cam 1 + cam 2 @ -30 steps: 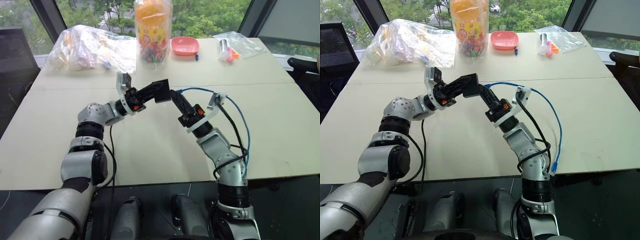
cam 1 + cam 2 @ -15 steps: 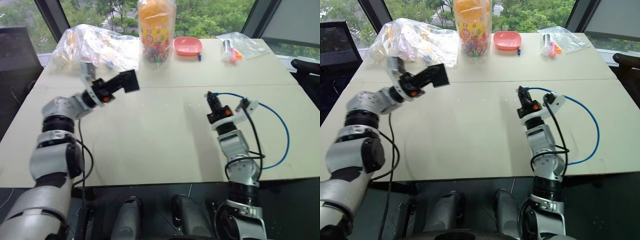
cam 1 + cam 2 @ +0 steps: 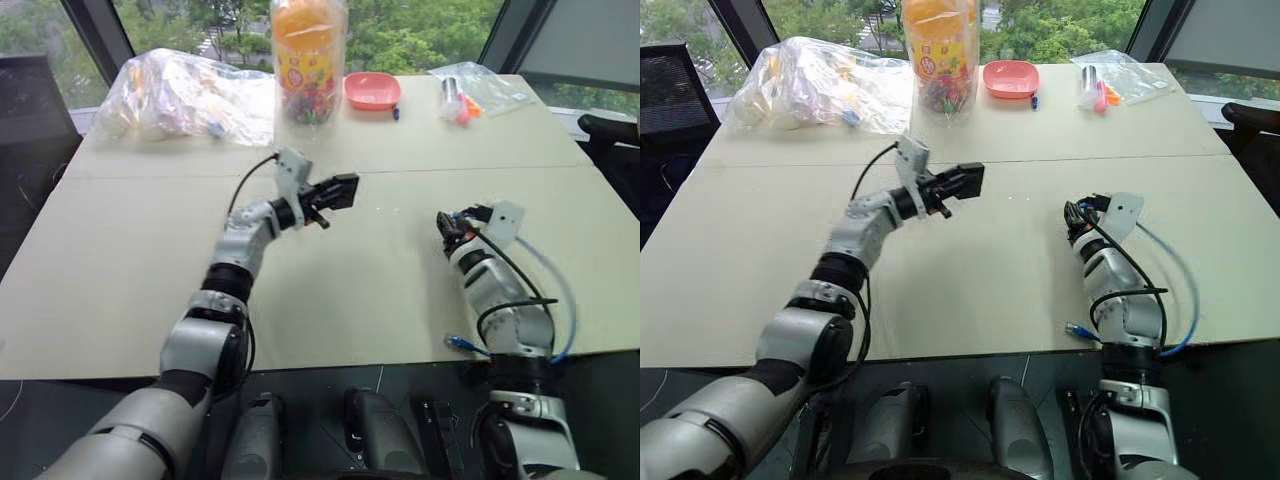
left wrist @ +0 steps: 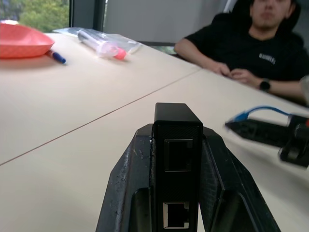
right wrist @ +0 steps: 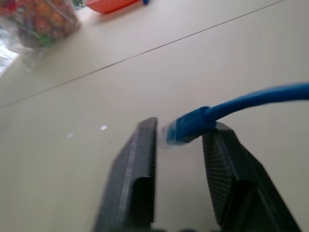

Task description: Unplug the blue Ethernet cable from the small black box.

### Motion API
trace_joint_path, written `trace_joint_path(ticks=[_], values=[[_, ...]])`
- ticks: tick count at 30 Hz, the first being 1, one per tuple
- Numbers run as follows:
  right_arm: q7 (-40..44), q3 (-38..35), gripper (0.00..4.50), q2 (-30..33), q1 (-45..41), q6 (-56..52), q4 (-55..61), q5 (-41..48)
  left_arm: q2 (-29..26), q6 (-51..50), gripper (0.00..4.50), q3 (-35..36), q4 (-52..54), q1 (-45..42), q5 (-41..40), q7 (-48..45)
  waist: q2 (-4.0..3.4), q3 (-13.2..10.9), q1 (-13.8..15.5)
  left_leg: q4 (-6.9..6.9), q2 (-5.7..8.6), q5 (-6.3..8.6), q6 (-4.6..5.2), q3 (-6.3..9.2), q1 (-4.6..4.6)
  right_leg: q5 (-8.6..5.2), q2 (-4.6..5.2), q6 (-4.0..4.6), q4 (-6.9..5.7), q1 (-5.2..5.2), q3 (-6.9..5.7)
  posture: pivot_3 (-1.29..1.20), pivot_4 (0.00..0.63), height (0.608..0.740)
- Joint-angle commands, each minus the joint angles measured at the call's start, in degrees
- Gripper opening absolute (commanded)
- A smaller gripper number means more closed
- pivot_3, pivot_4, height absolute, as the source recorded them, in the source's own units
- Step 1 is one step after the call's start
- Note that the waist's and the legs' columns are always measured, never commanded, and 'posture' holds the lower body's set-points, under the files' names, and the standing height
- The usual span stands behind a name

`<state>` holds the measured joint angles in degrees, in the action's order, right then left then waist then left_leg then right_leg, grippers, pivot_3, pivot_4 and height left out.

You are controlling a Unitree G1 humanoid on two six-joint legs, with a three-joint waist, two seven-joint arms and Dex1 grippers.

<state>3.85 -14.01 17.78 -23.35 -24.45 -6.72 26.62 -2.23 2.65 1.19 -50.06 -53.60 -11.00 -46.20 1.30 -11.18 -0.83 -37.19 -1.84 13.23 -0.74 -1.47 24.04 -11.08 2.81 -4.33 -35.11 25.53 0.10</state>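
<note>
My left gripper is shut on the small black box and holds it above the middle of the table. The box's two ports face outward with nothing in them. Off to the right, my right gripper hovers low over the table with its fingers apart. The clear-tipped plug of the blue Ethernet cable lies between them, resting against one finger. The cable loops behind the right arm, and its other plug hangs at the table's front edge.
Along the table's far edge stand a tall jar of coloured sweets, a pink bowl and two plastic bags. A person sits at the table's right side with forearms on it.
The grippers were together a second ago, then pulled apart. The left one has swung back to the middle with the box. The right one has moved right and down, and its fingers have parted.
</note>
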Motion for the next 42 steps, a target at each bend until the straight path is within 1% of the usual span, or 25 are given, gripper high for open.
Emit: trace_joint_path(ticks=[1, 2, 3, 6, 8, 11, 15, 16, 17, 18, 21, 23, 24, 26, 28, 29, 32, 34, 35, 38, 40, 42], values=[[4.8, 4.5, 3.87, 3.3, 0.8, -4.9, 5.9, -1.8, 1.9, 8.3, 0.53, -1.5, -2.5, -1.2, 3.8, 5.3, 0.00, 0.0, 0.0, 0.00, 0.00, 0.00, 0.00, 0.02, 0.00, 0.00, -0.02, 0.00, -0.01, 0.00, 0.00, 0.00, 0.150, 0.740], [6.4, 6.3, 4.31, 4.6, 2.7, -8.1, 9.0, -1.4, 2.6, 9.4, 0.53, -1.8, -3.5, -1.5, 4.3, 6.2, 0.00, 0.0, 0.1, 0.00, -0.01, 0.00, 0.00, 0.03, -0.01, 0.00, -0.04, 0.00, -0.02, 0.00, 0.00, 0.00, 0.150, 0.740], [8.3, 7.8, 4.47, 5.7, 4.5, -10.4, 12.2, -0.8, 3.1, 10.5, 0.53, -2.0, -4.3, -1.7, 4.8, 7.1, 0.00, 0.0, 0.1, 0.01, -0.02, 0.01, 0.02, 0.05, -0.01, 0.00, -0.05, -0.02, -0.02, 0.00, -0.01, 0.00, 0.150, 0.740], [12.4, 10.3, 4.47, 8.8, 10.4, -17.9, 22.3, 2.6, 4.5, 13.0, 0.53, -2.1, -7.4, -2.3, 5.8, 9.6, 0.00, 0.0, 0.4, 0.03, -0.04, 0.09, 0.15, 0.08, 0.01, -0.02, -0.07, -0.08, -0.01, 0.00, -0.04, 0.00, 0.150, 0.740], [14.1, 11.0, 4.47, 10.3, 13.1, -20.9, 26.2, 3.6, 5.1, 14.5, 0.53, -2.4, -9.1, -2.3, 6.7, 10.8, 0.00, 0.0, 0.3, -0.02, -0.03, 0.14, 0.23, 0.08, 0.05, -0.03, -0.05, -0.11, 0.01, 0.00, -0.05, 0.00, 0.150, 0.740], [13.2, 9.3, 4.47, 9.5, 14.5, -21.6, 27.8, 3.5, 5.7, 16.3, 0.53, -2.6, -11.3, -2.5, 7.7, 12.1, 0.00, 0.0, 0.3, -0.21, -0.02, 0.15, 0.25, 0.06, 0.08, -0.07, -0.02, -0.04, 0.05, -0.05, -0.06, 0.00, 0.150, 0.740], [11.7, 7.2, 4.47, 8.1, 14.9, -20.7, 27.3, 2.5, 6.3, 17.2, 0.53, -2.4, -13.1, -2.5, 8.1, 12.0, 0.01, 0.0, 0.4, -0.30, -0.02, 0.15, 0.25, 0.06, 0.07, -0.11, -0.01, 0.06, 0.05, -0.10, -0.06, 0.00, 0.150, 0.740], [11.6, 7.0, 4.50, 7.6, 14.8, -20.5, 27.2, 2.3, 6.3, 17.2, 1.54, -2.4, -13.4, -2.5, 8.2, 11.7, 0.01, 0.0, 0.3, -0.30, -0.02, 0.15, 0.25, 0.06, 0.07, -0.11, -0.02, 0.07, 0.05, -0.10, -0.06, 0.00, 0.150, 0.740], [11.5, 7.0, 4.50, 7.3, 14.6, -20.3, 27.2, 2.2, 6.2, 17.2, 1.78, -2.3, -13.6, -2.6, 8.1, 11.5, 0.01, 0.0, 0.3, -0.30, -0.02, 0.15, 0.24, 0.05, 0.07, -0.10, -0.02, 0.09, 0.05, -0.10, -0.06, 0.00, 0.150, 0.740], [11.4, 7.0, 4.50, 7.1, 14.5, -20.2, 27.1, 2.1, 6.1, 17.2, 2.23, -2.2, -13.7, -2.6, 8.1, 11.4, 0.01, 0.0, 0.3, -0.29, -0.02, 0.16, 0.25, 0.05, 0.06, -0.09, -0.02, 0.10, 0.05, -0.10, -0.06, 0.00, 0.150, 0.740], [11.5, 7.1, 4.50, 6.6, 14.3, -19.9, 26.7, 1.6, 5.8, 17.3, 3.28, -2.0, -13.9, -2.7, 8.1, 11.6, 0.00, 0.0, 0.3, -0.26, -0.02, 0.16, 0.25, 0.07, 0.06, -0.08, -0.03, 0.08, 0.05, -0.09, -0.06, 0.00, 0.150, 0.740], [11.7, 7.0, 4.50, 6.1, 14.1, -19.1, 26.4, 1.2, 5.4, 17.1, 4.12, -1.9, -13.7, -2.8, 8.1, 12.0, 0.00, 0.0, 0.3, -0.26, -0.02, 0.16, 0.25, 0.07, 0.07, -0.06, -0.03, 0.04, 0.05, -0.09, -0.06, 0.00, 0.150, 0.740], [11.8, 7.0, 4.50, 5.7, 13.9, -18.6, 26.3, 1.0, 5.1, 16.5, 4.48, -1.8, -13.3, -2.8, 7.9, 11.7, 0.01, 0.0, 0.3, -0.26, -0.02, 0.16, 0.25, 0.07, 0.07, -0.06, -0.03, 0.05, 0.05, -0.09, -0.06, 0.00, 0.150, 0.740], [12.1, 6.4, 4.50, 4.9, 13.8, -16.1, 26.1, 0.6, 4.2, 15.5, 4.48, -1.2, -11.0, -2.6, 6.7, 10.3, 0.00, 0.0, 0.3, -0.26, -0.02, 0.16, 0.25, 0.07, 0.06, -0.07, -0.03, 0.05, 0.05, -0.09, -0.06, 0.00, 0.150, 0.740], [12.1, 5.0, 4.50, 3.7, 14.1, -13.4, 26.1, 0.8, 2.9, 13.3, 4.48, -0.4, -6.6, -1.8, 5.1, 8.5, 0.00, 0.0, 0.3, -0.26, -0.02, 0.16, 0.25, 0.07, 0.06, -0.08, -0.04, 0.07, 0.05, -0.09, -0.06, 0.00, 0.150, 0.740], [12.3, 4.3, 4.50, 3.2, 14.4, -11.5, 26.1, 0.7, 1.8, 10.2, 4.48, 0.1, -2.0, -0.9, 3.3, 6.8, 0.00, 0.0, 0.2, -0.26, -0.02, 0.16, 0.25, 0.07, 0.07, -0.07, -0.04, 0.07, 0.05, -0.09, -0.06, 0.00, 0.150, 0.740], [12.5, 2.7, 4.50, 2.0, 15.7, -6.9, 25.7, -0.1, -1.2, -2.3, 4.48, 1.1, 14.2, 3.3, -2.8, 2.9, 0.00, 0.0, 0.0, -0.22, -0.04, 0.16, 0.25, 0.07, 0.06, -0.02, -0.04, -0.02, 0.04, -0.09, -0.05, 0.00, 0.150, 0.740], [12.5, 2.2, 4.50, 1.4, 16.2, -3.9, 24.9, -0.8, -4.0, -11.0, 4.48, 1.5, 24.4, 6.5, -6.0, 2.6, -0.02, 0.0, 0.1, -0.16, -0.04, 0.16, 0.25, 0.07, 0.02, 0.01, -0.04, -0.09, 0.02, -0.10, -0.04, 0.00, 0.150, 0.740], [12.4, 1.9, 4.50, 0.9, 16.7, -1.4, 24.3, -1.7, -6.5, -15.4, 4.48, 1.9, 30.3, 9.0, -6.9, 3.2, -0.04, 0.0, 0.1, -0.15, -0.05, 0.16, 0.25, 0.07, 0.00, 0.02, -0.05, -0.10, 0.01, -0.10, -0.04, 0.00, 0.150, 0.740], [12.4, 1.4, 4.50, 0.2, 17.6, 3.5, 23.1, -3.7, -11.4, -24.2, 4.48, 3.2, 41.7, 15.1, -8.6, 5.9, -0.07, 0.1, -0.3, -0.07, -0.07, 0.16, 0.25, 0.04, -0.13, 0.02, -0.08, -0.10, -0.03, -0.12, 0.03, 0.00, 0.150, 0.740], [12.6, 1.4, 4.50, -0.3, 18.1, 5.9, 22.2, -4.4, -14.5, -28.7, 4.48, 4.5, 48.0, 20.0, -9.1, 8.3, -0.08, 0.0, -0.1, -0.04, -0.08, 0.16, 0.25, 0.04, -0.26, 0.01, -0.10, -0.09, -0.06, -0.17, 0.05, 0.00, 0.150, 0.740], [12.8, 1.3, 4.50, -0.8, 18.5, 8.2, 21.3, -4.8, -16.4, -32.8, 4.48, 6.2, 52.8, 24.3, -10.2, 10.6, -0.07, 0.1, -0.1, -0.04, -0.10, 0.16, 0.25, 0.03, -0.35, -0.10, -0.11, 0.10, -0.08, -0.24, 0.04, 0.00, 0.150, 0.740]])
